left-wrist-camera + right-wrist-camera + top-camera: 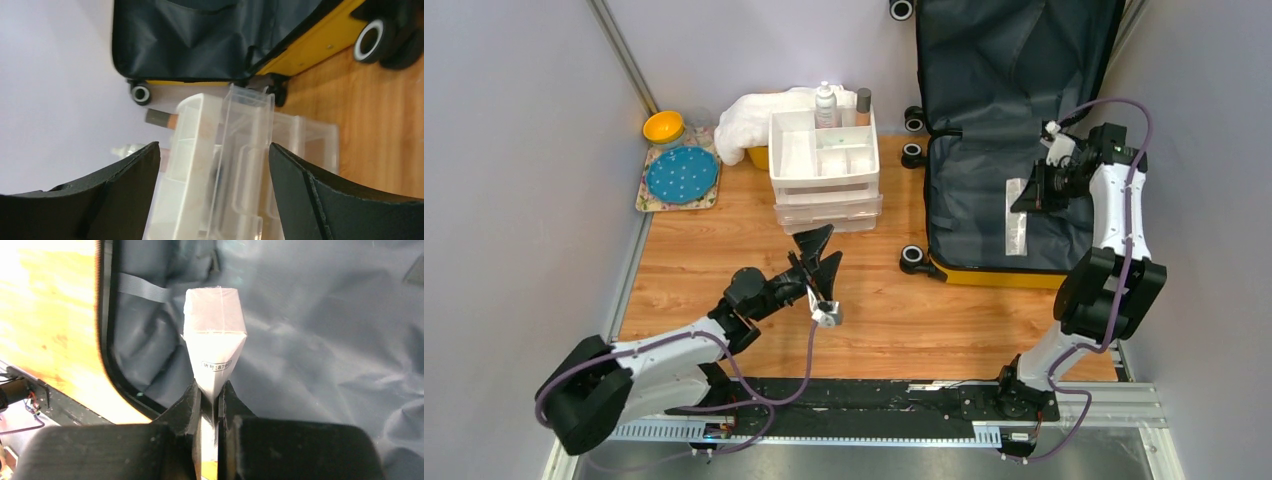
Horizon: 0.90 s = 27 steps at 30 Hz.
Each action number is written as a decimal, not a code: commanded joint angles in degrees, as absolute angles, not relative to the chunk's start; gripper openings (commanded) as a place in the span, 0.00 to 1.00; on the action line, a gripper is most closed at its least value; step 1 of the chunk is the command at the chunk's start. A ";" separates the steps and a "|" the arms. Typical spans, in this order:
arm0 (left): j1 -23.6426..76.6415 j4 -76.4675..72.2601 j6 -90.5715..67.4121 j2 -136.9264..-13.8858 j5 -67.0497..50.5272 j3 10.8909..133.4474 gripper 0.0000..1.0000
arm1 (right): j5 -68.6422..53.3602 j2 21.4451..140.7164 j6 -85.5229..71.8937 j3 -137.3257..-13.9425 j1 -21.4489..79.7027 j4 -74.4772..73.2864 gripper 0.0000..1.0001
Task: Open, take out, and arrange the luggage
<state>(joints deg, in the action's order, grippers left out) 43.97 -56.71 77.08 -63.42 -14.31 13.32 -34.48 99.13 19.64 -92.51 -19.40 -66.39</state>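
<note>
the right end effector (210, 395) was clenched near the middle of a pale translucent packet (215, 335) bearing a small printed label, holding it over the dark grey lining of the luggage (984, 150). the yellow case lay open at the far right of the wooden table (884, 320), its wheels facing the centre. the left end effector (821, 252) hung released, fingers spread with nothing between them, just in front of the white drawer organiser (824, 170), which stood left of the case.
</note>
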 commanded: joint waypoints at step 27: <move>0.35 2.37 -26.54 -53.35 -18.99 41.23 0.89 | -2.21 101.25 46.58 -120.76 44.46 -50.80 0.00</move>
